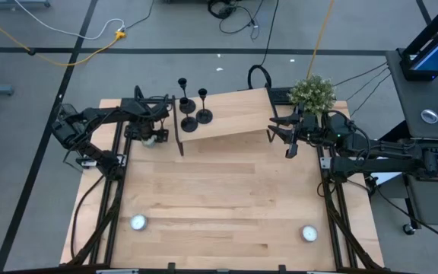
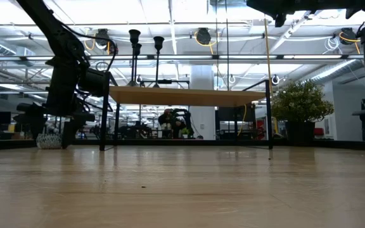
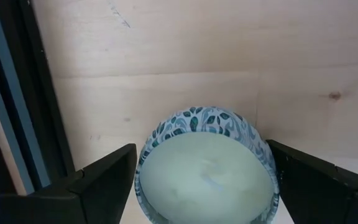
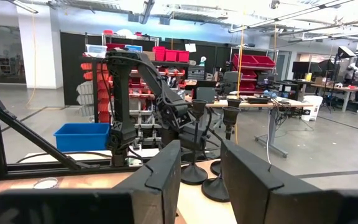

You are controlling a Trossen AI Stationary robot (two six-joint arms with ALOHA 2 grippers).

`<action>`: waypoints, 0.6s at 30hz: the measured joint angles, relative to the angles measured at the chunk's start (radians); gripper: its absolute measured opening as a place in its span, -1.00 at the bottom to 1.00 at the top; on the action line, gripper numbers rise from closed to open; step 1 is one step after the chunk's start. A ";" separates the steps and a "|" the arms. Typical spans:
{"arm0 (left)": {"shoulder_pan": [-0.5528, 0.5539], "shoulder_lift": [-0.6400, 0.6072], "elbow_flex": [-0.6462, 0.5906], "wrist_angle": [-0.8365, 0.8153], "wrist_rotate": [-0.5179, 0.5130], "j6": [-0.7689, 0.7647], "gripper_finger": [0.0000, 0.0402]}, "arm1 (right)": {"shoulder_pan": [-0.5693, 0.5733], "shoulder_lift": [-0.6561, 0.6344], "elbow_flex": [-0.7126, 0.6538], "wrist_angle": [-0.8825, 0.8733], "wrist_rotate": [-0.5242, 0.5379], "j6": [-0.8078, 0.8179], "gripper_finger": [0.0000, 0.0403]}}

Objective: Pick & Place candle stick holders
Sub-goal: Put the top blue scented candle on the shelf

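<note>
From above I see a small raised wooden shelf point(image 1: 230, 114) at the far edge of the table point(image 1: 219, 205), and I use it as my landmark. All three candle stick holders point(image 1: 192, 106) stand upright in a tight cluster on the shelf's left end, so I judge that placing is either finished or not begun; the frames alone cannot settle which. My left gripper point(image 1: 152, 135) sits low just off the shelf's left end, beside the table's dark frame rail point(image 3: 17, 112). Its wrist view shows the jaws spread wide on either side of a round patterned candle jar point(image 3: 205, 165), right up against its sides but still open, so it grips nothing. My right gripper point(image 1: 289, 141) hangs just off the shelf's right end, near a potted plant point(image 1: 312, 93), empty, its fingers point(image 4: 160, 171) only a narrow gap apart and aimed along the shelf at the holders. The table in front of the shelf is broad and open, with only two small round tea lights point(image 1: 138, 222) near the front corners. Room is tight only around the shelf legs, the rails and the close-packed holders.
</note>
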 joint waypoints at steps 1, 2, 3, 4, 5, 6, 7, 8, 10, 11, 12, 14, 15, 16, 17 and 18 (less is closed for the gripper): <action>-0.002 0.000 0.000 -0.004 0.001 0.000 0.78 | 0.000 0.000 0.000 0.000 0.000 0.000 -0.48; -0.005 0.000 0.000 -0.006 0.002 0.000 0.78 | 0.000 0.000 0.000 0.000 0.000 0.000 -0.48; -0.007 0.000 0.000 -0.008 0.003 0.000 0.78 | 0.000 0.000 0.000 0.000 0.000 0.000 -0.48; -0.009 0.000 0.000 -0.010 0.004 0.000 0.78 | 0.000 0.000 0.000 0.000 0.000 0.000 -0.48; -0.010 0.000 0.000 -0.011 0.007 0.000 0.77 | 0.000 0.000 0.000 0.000 0.000 0.000 -0.48; -0.011 0.000 0.000 -0.013 0.008 0.000 0.77 | 0.000 0.000 0.000 0.000 0.000 0.000 -0.48; -0.013 0.000 0.000 -0.014 0.008 0.000 0.77 | 0.000 0.000 0.000 0.000 0.000 0.000 -0.48; -0.013 0.000 0.000 -0.015 0.009 0.001 0.77 | 0.000 0.000 0.000 0.000 0.000 0.000 -0.48; -0.013 0.000 0.000 -0.016 0.013 0.002 0.77 | 0.000 0.000 0.000 0.000 0.000 0.000 -0.48; -0.013 0.000 0.000 -0.016 0.014 0.002 0.76 | 0.000 0.000 0.000 0.000 0.000 0.000 -0.48; -0.013 0.000 0.000 -0.015 0.015 0.003 0.74 | 0.000 0.000 0.000 0.000 0.000 0.000 -0.48; -0.013 0.000 0.000 -0.011 0.015 0.004 0.69 | 0.000 0.000 0.000 0.000 0.000 0.000 -0.48; -0.013 0.000 -0.001 -0.007 0.014 0.004 0.65 | 0.000 0.000 0.000 0.000 0.000 0.000 -0.48; -0.013 0.000 -0.001 0.000 0.013 0.004 0.62 | 0.000 0.000 0.000 0.000 0.000 0.000 -0.48; -0.013 0.001 -0.002 0.010 0.012 0.004 0.59 | 0.000 0.000 0.000 0.000 0.000 0.000 -0.48; -0.013 0.001 -0.002 0.018 0.011 0.005 0.56 | 0.000 0.000 0.000 0.000 0.000 0.000 -0.48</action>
